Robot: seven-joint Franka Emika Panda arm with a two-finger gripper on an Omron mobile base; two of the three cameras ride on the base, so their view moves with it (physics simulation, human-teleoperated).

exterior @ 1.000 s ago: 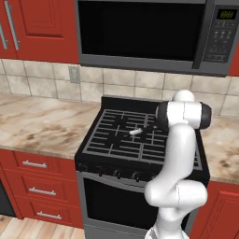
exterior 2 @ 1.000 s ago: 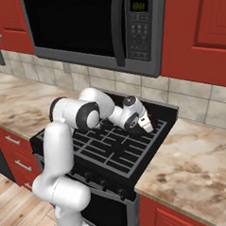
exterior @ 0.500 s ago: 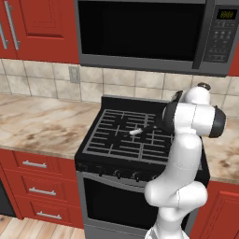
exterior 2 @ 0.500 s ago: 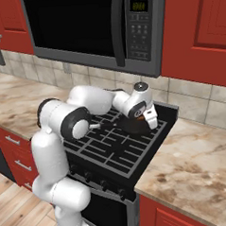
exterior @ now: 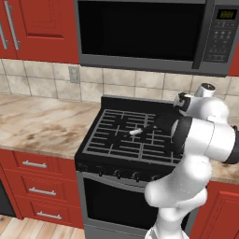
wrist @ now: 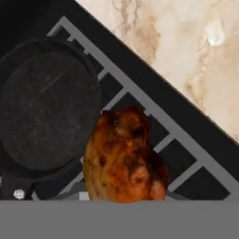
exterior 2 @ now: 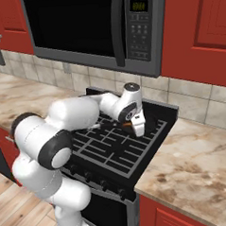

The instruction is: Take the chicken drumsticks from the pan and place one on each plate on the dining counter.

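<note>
One chicken drumstick (wrist: 123, 156) gripped between nearly closed fingers (exterior 2: 138, 128), above stove grate (wrist: 179, 140), beside dark pan (wrist: 46, 107), marbled bench (wrist: 186, 51) adjacent

In the hand view the grey finger band across the bottom hides the drumstick's lower end; the pan (wrist: 44, 109) runs off the left edge; in the left base view the arm's white links cover the pan's bowl, leaving only the handle (exterior: 140, 131); in the right base view the gripper (exterior 2: 138, 127) screens the drumstick, a brown sliver too small to read.
</note>
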